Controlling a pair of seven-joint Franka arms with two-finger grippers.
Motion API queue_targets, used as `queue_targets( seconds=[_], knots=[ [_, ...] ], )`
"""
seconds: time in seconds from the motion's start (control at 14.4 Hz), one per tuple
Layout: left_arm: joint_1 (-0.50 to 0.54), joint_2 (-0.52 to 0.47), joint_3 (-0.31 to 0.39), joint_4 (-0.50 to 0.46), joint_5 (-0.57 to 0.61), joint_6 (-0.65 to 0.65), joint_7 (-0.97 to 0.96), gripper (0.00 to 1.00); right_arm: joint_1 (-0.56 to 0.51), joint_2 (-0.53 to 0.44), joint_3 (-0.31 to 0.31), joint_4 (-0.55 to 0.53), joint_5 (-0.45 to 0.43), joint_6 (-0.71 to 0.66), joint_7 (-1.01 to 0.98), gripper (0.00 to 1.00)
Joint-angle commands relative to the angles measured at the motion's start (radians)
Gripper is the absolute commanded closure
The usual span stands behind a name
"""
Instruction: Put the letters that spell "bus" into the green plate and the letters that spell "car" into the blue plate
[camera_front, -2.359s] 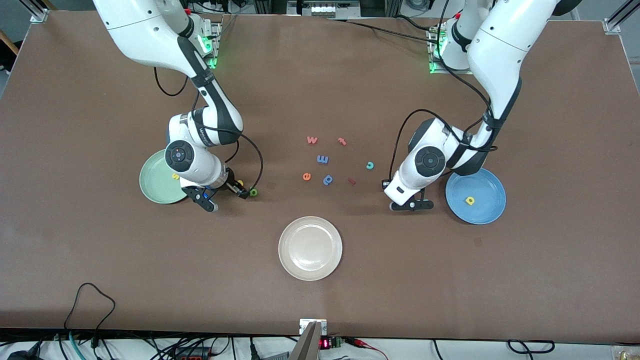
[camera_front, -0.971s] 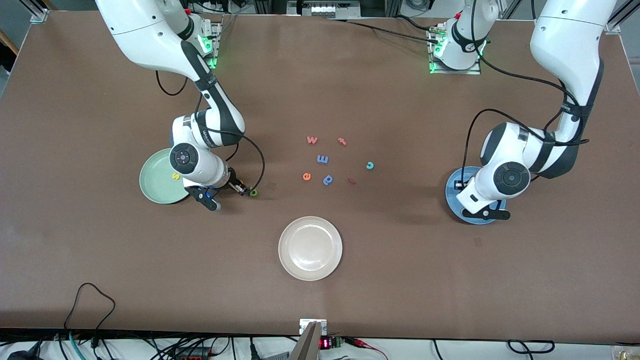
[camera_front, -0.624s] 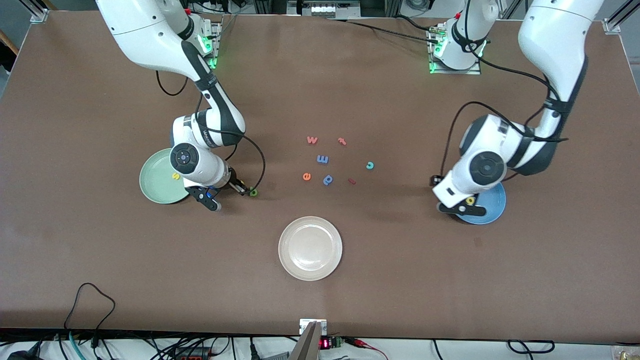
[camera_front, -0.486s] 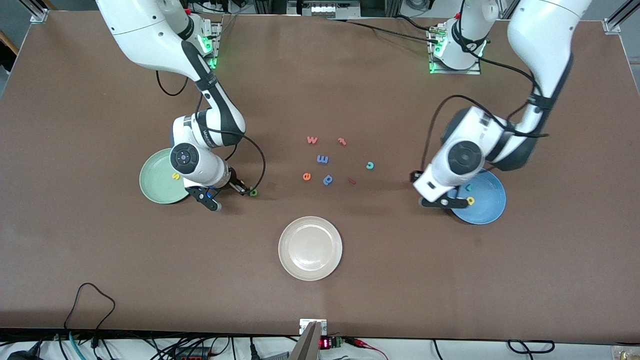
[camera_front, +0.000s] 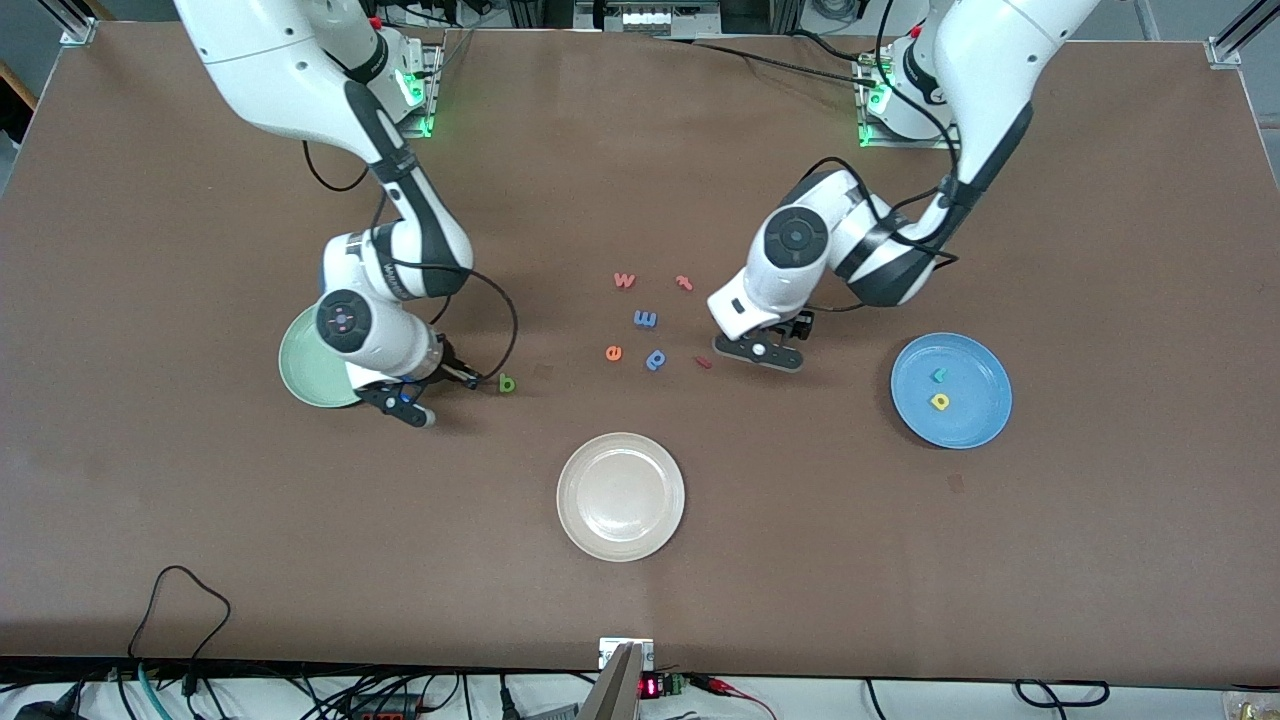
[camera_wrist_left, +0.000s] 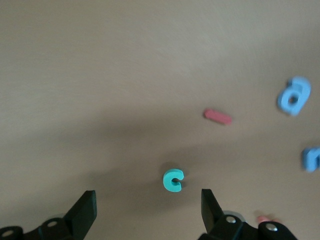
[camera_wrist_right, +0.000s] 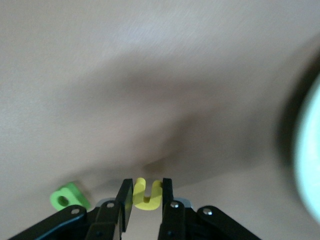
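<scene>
The blue plate (camera_front: 980, 420), at the left arm's end of the table, holds the yellow a (camera_front: 939, 401) and the teal r (camera_front: 938, 375); two of its three letters are judged delivered. The green plate (camera_front: 300, 375), at the right arm's end, is largely covered by the right arm, so its contents cannot be confirmed. The cream-white plate (camera_front: 620, 496), nearest the front camera, carries nothing. Outstanding as judged: the teal c (camera_wrist_left: 173, 180), lying flat on the table beside the red bar (camera_wrist_left: 217, 116); the green b (camera_front: 507, 382), on the table near the green plate, toward the middle; and the yellow u (camera_wrist_right: 147, 194). The right arm bends down beside the green plate; the right gripper (camera_wrist_right: 145, 205) is lifted just off the table near the green b, jaws pinching the yellow u between them. The left arm reaches in over the loose letters at mid-table; the left gripper (camera_wrist_left: 147, 212) hangs above the teal c, jaws spread wide to either side of it, nothing held.
</scene>
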Motion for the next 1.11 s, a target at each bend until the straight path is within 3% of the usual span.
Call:
queue_targets(
  seconds=[0.0, 0.14, 0.49, 0.69, 0.83, 0.97, 1.04],
  knots=[
    [0.015, 0.031, -0.002, -0.065, 0.094, 0.124, 0.072, 0.16, -0.111, -0.089, 0.009, -0.024, -0.008, -0.121, -0.199, 1.0],
    [0.027, 0.042, -0.002, -0.096, 0.133, 0.183, 0.077, 0.23, -0.177, -0.118, 0.009, -0.059, -0.013, -0.14, -0.331, 1.0],
    [0.012, 0.066, 0.001, -0.093, 0.162, 0.186, 0.077, 0.44, -0.278, -0.141, 0.0, -0.153, -0.014, -0.149, -0.498, 0.97],
    [0.022, 0.074, 0.001, -0.091, 0.235, 0.188, 0.066, 0.62, -0.289, -0.143, 0.0, -0.157, -0.016, -0.148, -0.51, 0.29],
    [0.024, 0.072, 0.0, -0.088, 0.235, 0.186, 0.064, 0.64, -0.285, -0.162, 0.0, -0.151, -0.022, -0.148, -0.507, 0.0],
    [0.025, 0.072, 0.0, -0.088, 0.235, 0.186, 0.064, 0.72, -0.268, -0.176, 0.005, -0.125, -0.031, -0.145, -0.507, 0.0],
    [0.027, 0.072, 0.0, -0.088, 0.235, 0.185, 0.064, 0.79, -0.257, -0.178, 0.012, -0.102, -0.077, -0.145, -0.507, 0.0]
  ],
)
